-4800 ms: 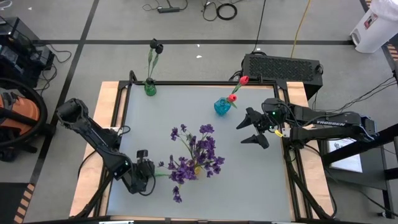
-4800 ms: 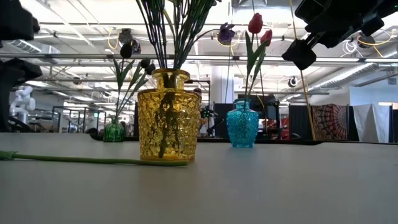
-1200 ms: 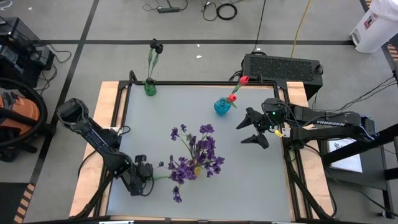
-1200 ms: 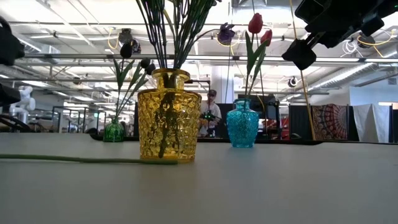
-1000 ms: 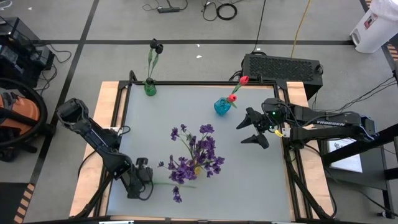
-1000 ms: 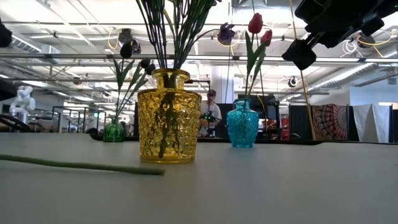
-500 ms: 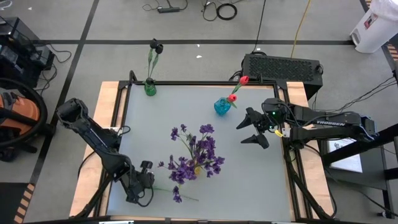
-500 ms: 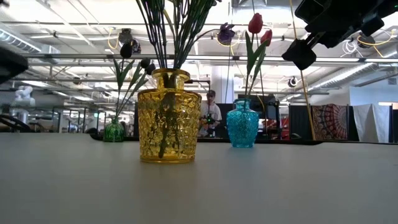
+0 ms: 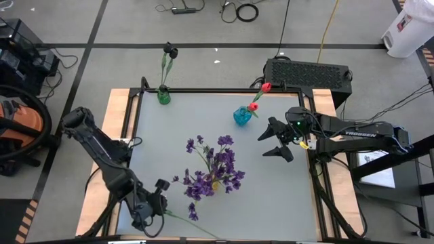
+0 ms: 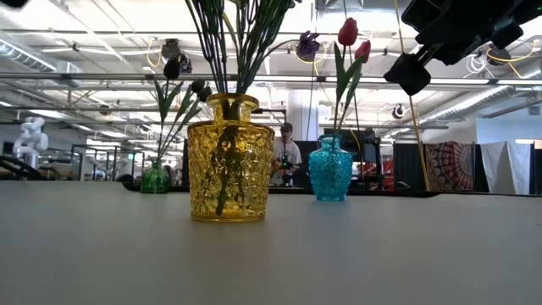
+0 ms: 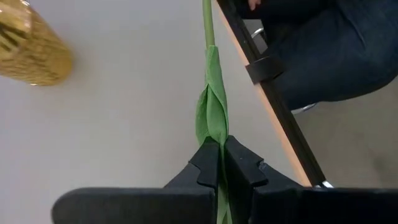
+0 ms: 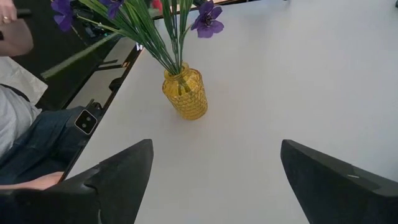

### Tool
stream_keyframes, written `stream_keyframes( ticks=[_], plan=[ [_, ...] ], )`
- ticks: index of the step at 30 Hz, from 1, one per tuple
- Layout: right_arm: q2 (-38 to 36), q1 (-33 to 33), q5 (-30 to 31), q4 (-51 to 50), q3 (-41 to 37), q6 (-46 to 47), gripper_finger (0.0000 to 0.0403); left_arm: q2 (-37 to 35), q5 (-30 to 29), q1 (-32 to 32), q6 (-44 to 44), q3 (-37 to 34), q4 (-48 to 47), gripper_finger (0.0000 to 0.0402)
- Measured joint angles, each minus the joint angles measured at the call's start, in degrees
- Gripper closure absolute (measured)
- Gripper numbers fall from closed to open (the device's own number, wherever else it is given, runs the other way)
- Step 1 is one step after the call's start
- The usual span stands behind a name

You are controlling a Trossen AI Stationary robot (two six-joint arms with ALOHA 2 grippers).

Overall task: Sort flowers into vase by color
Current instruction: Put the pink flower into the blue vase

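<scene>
Left wrist view shows my left gripper (image 11: 219, 163) pinching the green stem (image 11: 211, 112) beside the yellow vase (image 11: 31, 46); it could slip.

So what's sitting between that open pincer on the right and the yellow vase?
Nothing: in the right wrist view, only bare table stretches from the open right pincer to the yellow vase of purple flowers.

Light is bright and even, coming from ceiling strips visible in the low view, where they flare white behind the yellow vase (image 10: 230, 158). The grey table (image 9: 271, 196) shows only faint, soft shadows and no hard glare. In the left wrist view the green stem (image 11: 211, 118) blurs close to the lens, as do the dark fingers (image 12: 118, 180) in the right wrist view.
</scene>
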Motion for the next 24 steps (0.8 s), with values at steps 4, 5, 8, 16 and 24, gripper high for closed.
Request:
stream_keyframes(
  ticks=[4, 5, 8, 16, 24],
  plan=[
    [0.0, 0.0, 0.0, 0.0, 0.0, 0.0, 0.0057, 0.0, -0.1, 0.0, 0.0, 6.7, -8.0, 0.0389],
    [0.0, 0.0, 0.0, 0.0, 0.0, 0.0, 0.0057, 0.0, -0.1, 0.0, 0.1, 8.4, -9.4, 0.0389],
    [0.0, 0.0, 0.0, 0.0, 0.0, 0.0, 0.0057, 0.0, -0.2, 0.0, 0.1, 14.0, -14.2, 0.0389],
    [0.0, 0.0, 0.0, 0.0, 0.0, 0.0, 0.0057, -0.1, -2.2, 0.0, 7.8, 27.8, -19.7, 0.0389],
    [0.0, 0.0, 0.0, 0.0, 0.0, 0.0, 0.0057, -0.1, -19.1, 0.1, 24.4, 37.9, -20.6, 0.0389]
  ],
)
